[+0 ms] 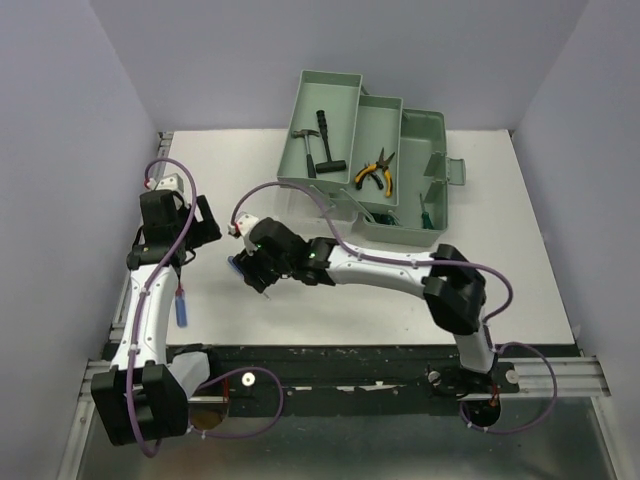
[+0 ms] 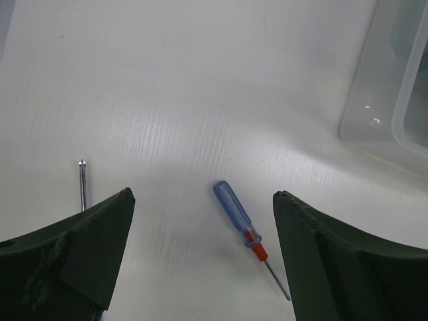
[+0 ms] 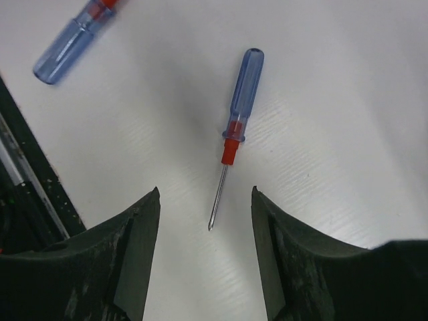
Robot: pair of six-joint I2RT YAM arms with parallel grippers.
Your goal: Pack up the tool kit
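The pale green toolbox (image 1: pixel 420 135) stands open at the back with its trays fanned out. The hammer (image 1: pixel 325 145) and the yellow-handled pliers (image 1: pixel 374 173) lie in the trays. My right gripper (image 1: pixel 250 270) is open and low over a blue-handled screwdriver (image 3: pixel 242 100) lying on the table. The screwdriver's tip lies between the fingertips (image 3: pixel 148 200) of this gripper (image 3: pixel 206 200). My left gripper (image 2: pixel 204 200) is open and empty above a second blue screwdriver (image 2: pixel 237 210), which also shows in the top view (image 1: pixel 182 308).
A translucent lid (image 2: pixel 394 87) lies at the right of the left wrist view. A bare metal shaft (image 2: pixel 82 184) pokes out from behind my left finger. A green-handled tool (image 1: pixel 425 213) sits in the box. The table's black front edge (image 3: pixel 27 180) is close by.
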